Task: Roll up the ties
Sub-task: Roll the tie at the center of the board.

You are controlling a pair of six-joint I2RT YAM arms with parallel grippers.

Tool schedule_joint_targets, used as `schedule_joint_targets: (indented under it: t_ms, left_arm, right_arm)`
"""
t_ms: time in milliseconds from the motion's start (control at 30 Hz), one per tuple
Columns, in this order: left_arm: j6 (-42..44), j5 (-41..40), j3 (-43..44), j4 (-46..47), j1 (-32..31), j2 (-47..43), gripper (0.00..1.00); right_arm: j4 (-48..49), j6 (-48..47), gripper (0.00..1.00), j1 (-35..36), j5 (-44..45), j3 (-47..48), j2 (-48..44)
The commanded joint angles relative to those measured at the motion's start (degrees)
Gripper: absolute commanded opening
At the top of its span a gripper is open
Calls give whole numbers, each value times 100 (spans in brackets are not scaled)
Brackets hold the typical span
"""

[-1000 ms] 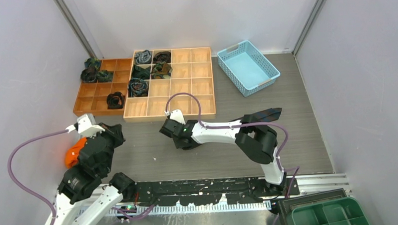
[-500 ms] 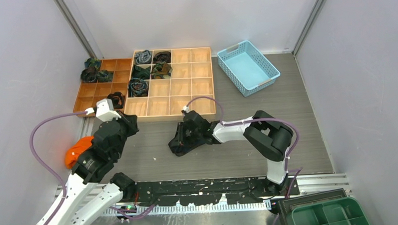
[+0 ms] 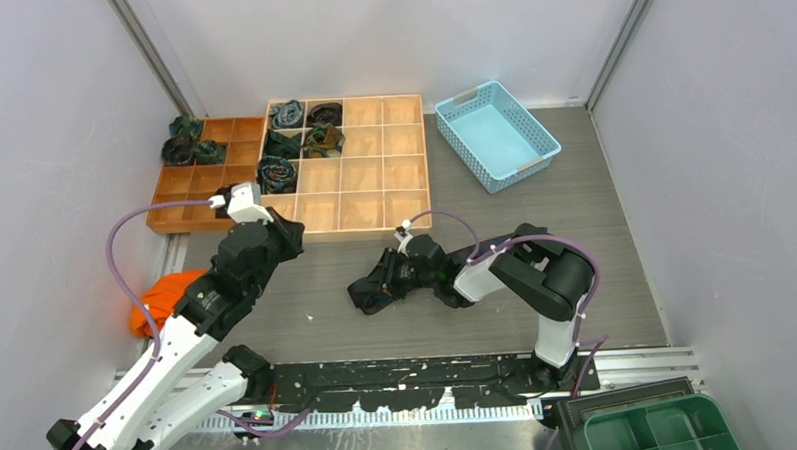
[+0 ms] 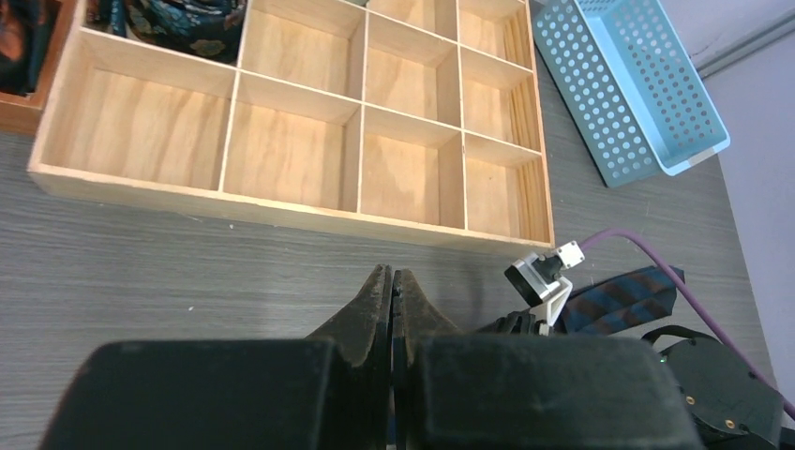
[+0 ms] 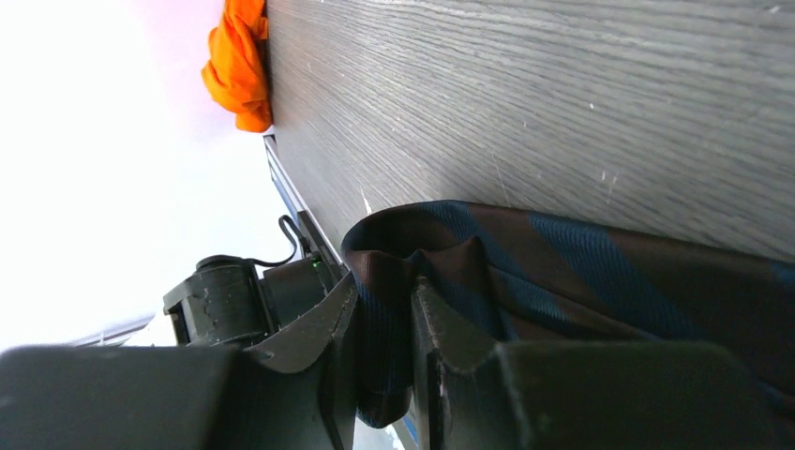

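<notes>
In the top view, the right claw [image 3: 370,290] is seen low on the tabletop [image 3: 596,278], closed on a dark tie [image 3: 360,299] just in front of the light wooden tray [image 3: 415,227]. Dark fabric and black arm merge there, so the run of the rest of the tie cannot be told. Rolled ties [image 3: 277,174] are lodged in several compartments. The left claw [image 3: 290,234] hangs near the tray's front left corner, well apart from the tie. If a roll were begun with that end unpinned, the strip would probably be dragged along rather than coiled.

In the left wrist view, the left claw's fingers are seen pressed together with nothing between them. A striped length of the tie lies beside the right arm. It would have to be opened before any fabric could be caught.

In the right wrist view, a thick fold of blue and brown stripes is pinched between the fingers [image 5: 342,323]. With bunched layers, slipping is likely, and a lopsided coil might result. An orange cloth [image 5: 239,66] lies far off.
</notes>
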Motion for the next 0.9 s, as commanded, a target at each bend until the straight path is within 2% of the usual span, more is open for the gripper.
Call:
schedule_joint_targets:
  t_ms: [0, 367, 600, 767, 867]
  left_arm:
    - [29, 267, -67, 646, -3, 120, 0]
    - [-6, 368, -174, 946, -144, 484, 0]
    - [-24, 397, -266, 1109, -282, 684, 0]
    - [-23, 660, -413, 1341, -323, 884, 0]
    - [-47, 894, -531, 1550, -337, 1134, 0]
  right_arm:
    - [708, 136, 28, -124, 19, -248, -335]
    - [694, -28, 28, -459, 69, -802, -327]
    - [-361, -673, 29, -513, 301, -829, -739]
    - [-1817, -1440, 49, -495, 647, -582, -1347]
    - [-2506, -1812, 56, -483, 877, -408, -1677]
